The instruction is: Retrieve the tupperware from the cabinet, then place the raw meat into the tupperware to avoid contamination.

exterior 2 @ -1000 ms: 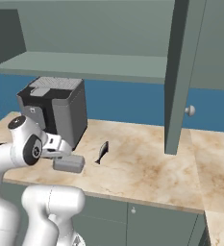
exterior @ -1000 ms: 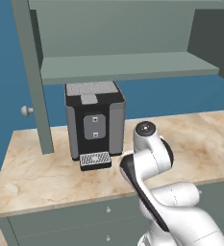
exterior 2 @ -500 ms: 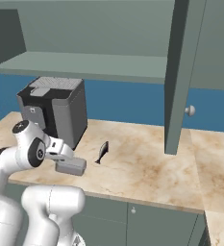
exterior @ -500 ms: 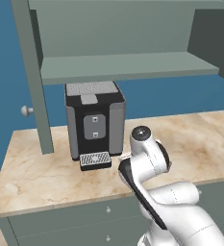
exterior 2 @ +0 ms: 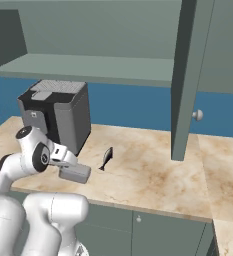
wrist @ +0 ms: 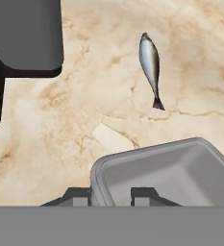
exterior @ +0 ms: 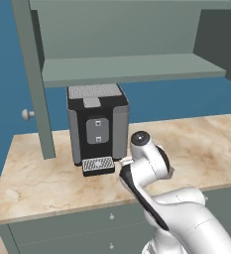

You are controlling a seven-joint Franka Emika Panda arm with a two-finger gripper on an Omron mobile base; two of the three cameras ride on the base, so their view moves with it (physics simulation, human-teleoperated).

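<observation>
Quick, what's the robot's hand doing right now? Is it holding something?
Gripper: shut on the tupperware, gripping its rim above the counter.

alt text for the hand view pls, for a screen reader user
The gripper is shut on the rim of the grey tupperware, held above a beige marble counter. Ahead of it on the counter lies the small dark fish, apart from the container, tail toward the camera. The dark coffee machine sits at the upper left of the view.

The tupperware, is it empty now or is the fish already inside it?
Empty. In the hand view the tupperware shows a bare grey inside, and the raw meat lies apart on the counter.
</observation>
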